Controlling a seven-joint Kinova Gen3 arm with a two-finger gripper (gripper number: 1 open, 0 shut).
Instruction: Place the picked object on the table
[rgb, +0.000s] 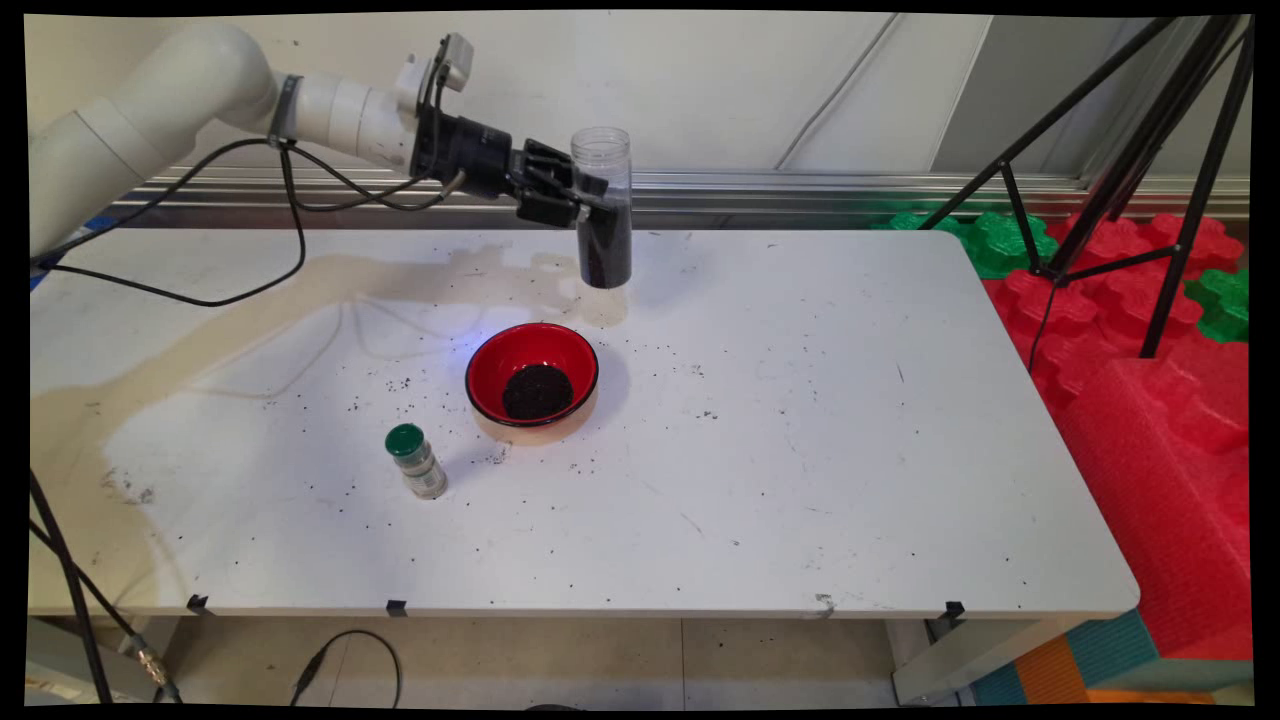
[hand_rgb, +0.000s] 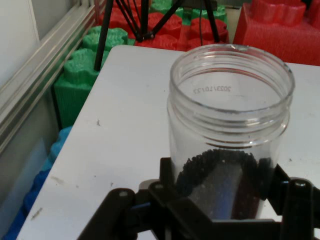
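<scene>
Gripper holds a clear jar up in the air, over the far part of the white table. Its two black fingers squeeze the jar from both sides, about halfway up. The jar stands straight and has no lid. Its open mouth faces up. Small black grains fill the lower part of the jar. The top part is see-through.

Nearer on the table sits a red bowl. It is apart from the jar and lower down. A little heap of the same black grains lies in the bowl. Just left of the bowl, closer to the near edge, stands a small bottle with a green cap. It looks a bit tilted, but that is hard to tell. Black specks are spread on the table around the bowl.

Past the table's right side are red blocks and green blocks. Black tripod legs stand over them.
</scene>
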